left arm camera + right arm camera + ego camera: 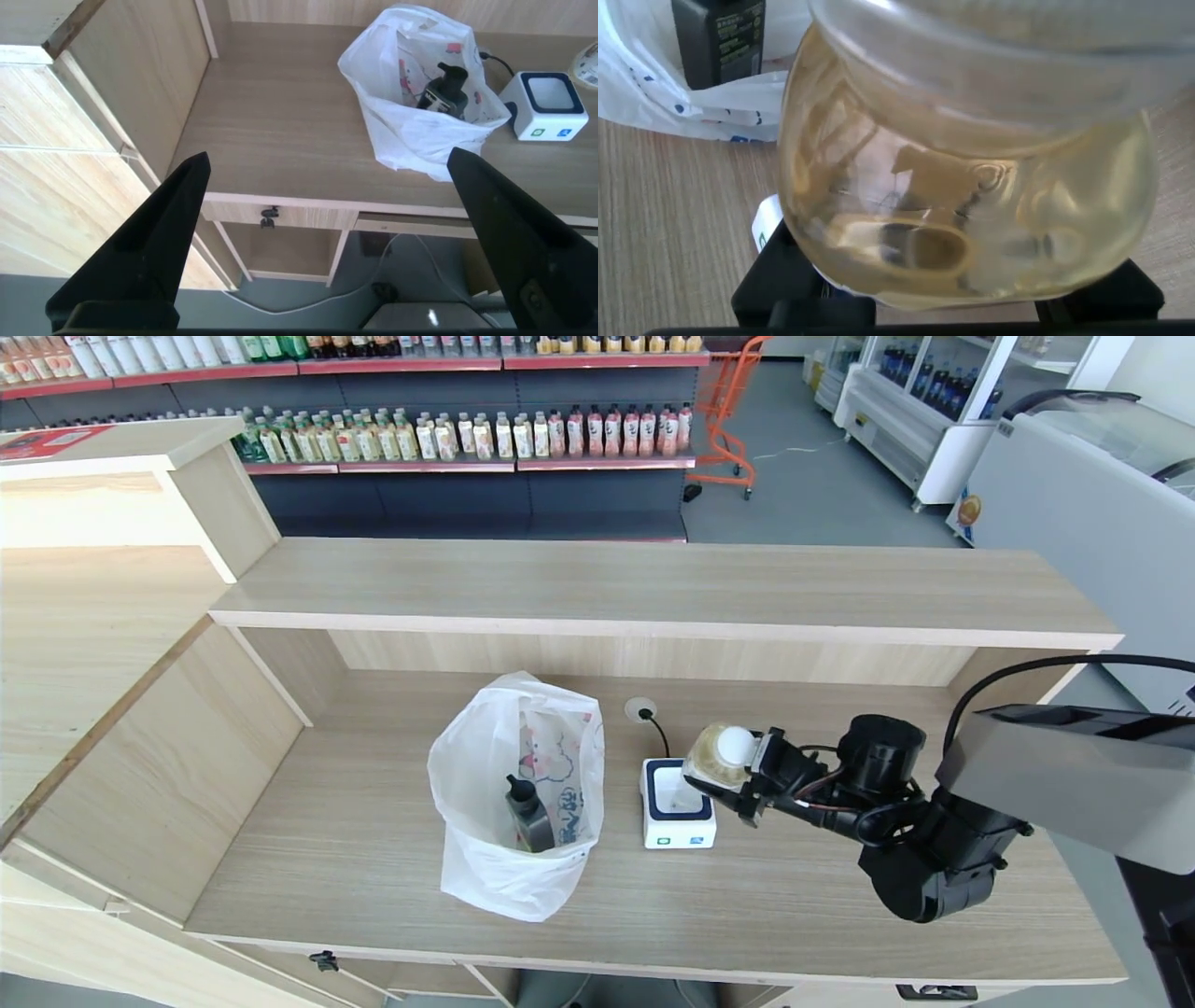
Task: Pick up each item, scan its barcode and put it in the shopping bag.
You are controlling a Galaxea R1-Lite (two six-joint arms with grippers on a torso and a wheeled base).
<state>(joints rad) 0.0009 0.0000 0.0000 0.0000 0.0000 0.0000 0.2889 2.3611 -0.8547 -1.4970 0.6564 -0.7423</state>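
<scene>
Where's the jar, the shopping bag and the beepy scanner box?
jar (735,745), head view, on its white lid.
shopping bag (481,775), head view, on its white plastic side.
scanner box (679,831), head view, on its white front face.

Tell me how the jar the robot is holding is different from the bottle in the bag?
The jar is see-through, yellowish and round with a white lid; the bottle is dark with a dark cap. The jar is held off the counter in the right gripper, close by the scanner; the bottle sits inside the shopping bag with nothing gripping it. Both are closed containers.
</scene>
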